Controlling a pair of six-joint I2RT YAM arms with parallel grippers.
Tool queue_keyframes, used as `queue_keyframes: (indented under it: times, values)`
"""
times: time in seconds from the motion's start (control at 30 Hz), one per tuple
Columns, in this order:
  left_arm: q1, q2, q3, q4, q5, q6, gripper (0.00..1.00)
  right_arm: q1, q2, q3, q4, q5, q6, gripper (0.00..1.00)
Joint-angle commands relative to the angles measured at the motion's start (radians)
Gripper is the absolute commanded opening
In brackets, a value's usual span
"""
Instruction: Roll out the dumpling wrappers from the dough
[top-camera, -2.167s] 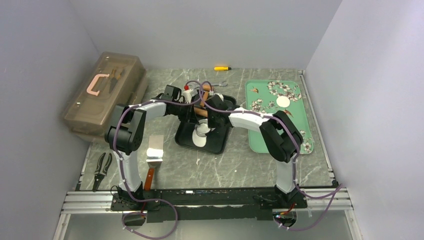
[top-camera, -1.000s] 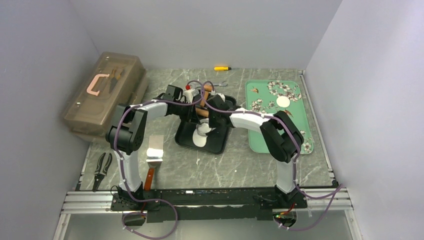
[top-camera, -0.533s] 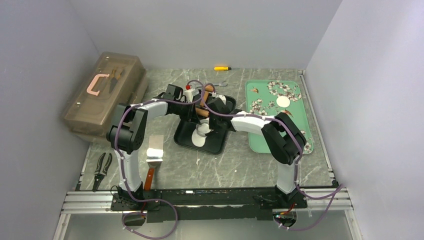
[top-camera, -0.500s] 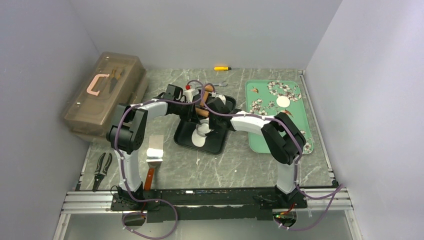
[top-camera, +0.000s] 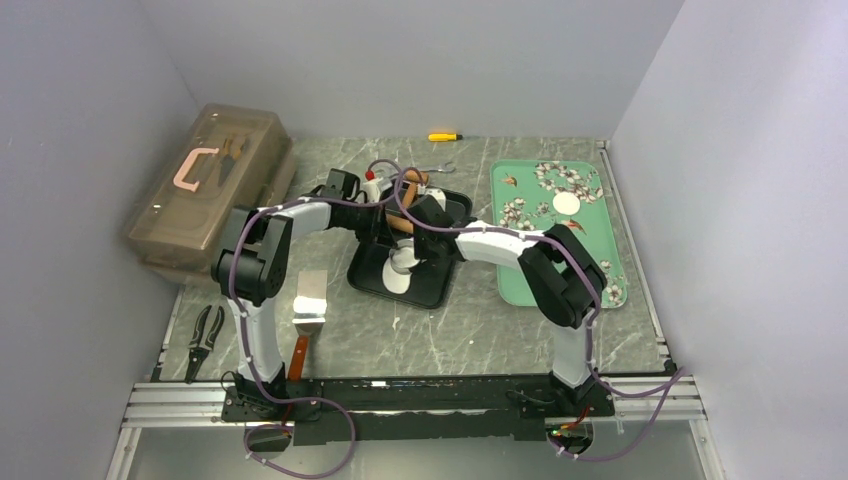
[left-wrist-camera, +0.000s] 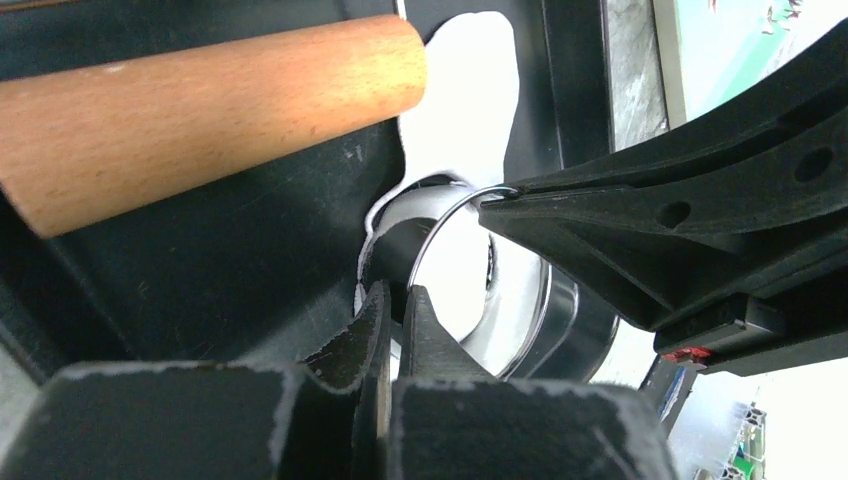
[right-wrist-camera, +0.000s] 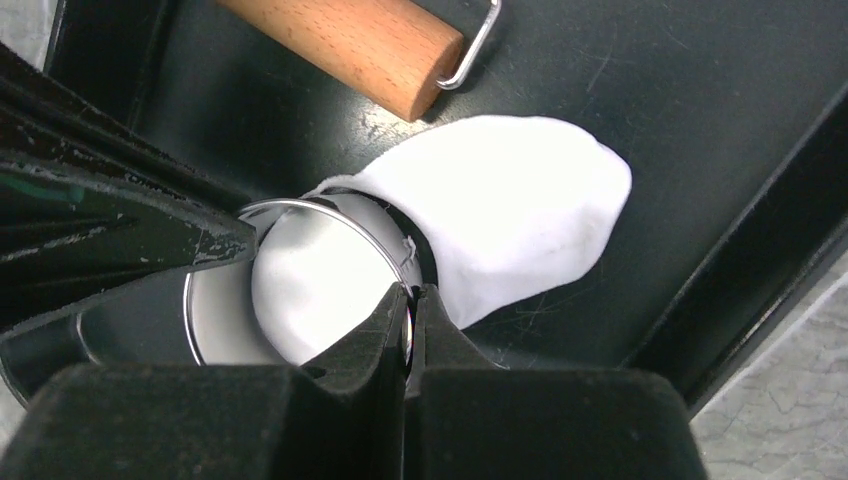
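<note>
The dough lies rolled into a white sheet in the black tray. A shiny metal ring cutter stands on the sheet, with white dough showing inside it. My left gripper is shut on one side of the cutter's rim. My right gripper is shut on the opposite side of that rim. The brown wooden roller rests in the tray just beyond the dough. One round dumpling wrapper lies on the green floral tray.
A brown toolbox stands at the far left. Pliers and a metal scraper lie at the near left. A yellow screwdriver and a small wrench lie by the back wall.
Both grippers, still pinching the ring cutter, have stayed almost in place over the black tray. The right arm's forearm has barely moved.
</note>
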Motion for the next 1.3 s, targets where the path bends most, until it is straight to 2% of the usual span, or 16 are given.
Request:
queue_keyframes:
  times: [0.0, 0.1, 0.27, 0.4, 0.5, 0.73, 0.87, 1.03, 1.17, 1.27]
  values:
    - [-0.087, 0.130, -0.009, -0.189, -0.092, 0.020, 0.00, -0.025, 0.005, -0.147, -0.078, 0.019, 0.017, 0.00]
    - [-0.088, 0.136, -0.012, -0.190, -0.075, 0.013, 0.00, -0.028, 0.023, -0.152, -0.067, 0.008, 0.021, 0.00]
    - [-0.035, 0.082, -0.073, -0.190, -0.105, 0.035, 0.00, -0.013, 0.112, -0.028, -0.062, -0.040, 0.004, 0.00]
    - [-0.002, 0.059, -0.094, -0.196, -0.127, 0.057, 0.00, 0.002, 0.111, 0.023, -0.078, -0.028, -0.010, 0.00]
    - [-0.008, 0.079, -0.074, -0.190, -0.118, 0.041, 0.00, 0.001, 0.073, -0.026, -0.084, 0.004, -0.009, 0.00]
    - [-0.098, 0.115, -0.012, -0.176, -0.076, 0.012, 0.00, -0.014, 0.025, -0.160, -0.080, 0.033, 0.020, 0.00]
    - [-0.070, 0.088, -0.054, -0.167, -0.075, 0.015, 0.00, -0.011, 0.066, -0.072, -0.074, 0.005, 0.009, 0.00]
    - [0.026, 0.035, -0.108, -0.173, -0.103, 0.040, 0.00, 0.009, 0.106, 0.054, -0.086, -0.030, -0.019, 0.00]
    - [0.033, 0.041, -0.094, -0.181, -0.115, 0.049, 0.00, 0.005, 0.070, 0.003, -0.079, -0.012, -0.019, 0.00]
    - [-0.004, 0.076, -0.051, -0.183, -0.113, 0.039, 0.00, -0.022, 0.025, -0.091, -0.078, 0.008, -0.005, 0.00]
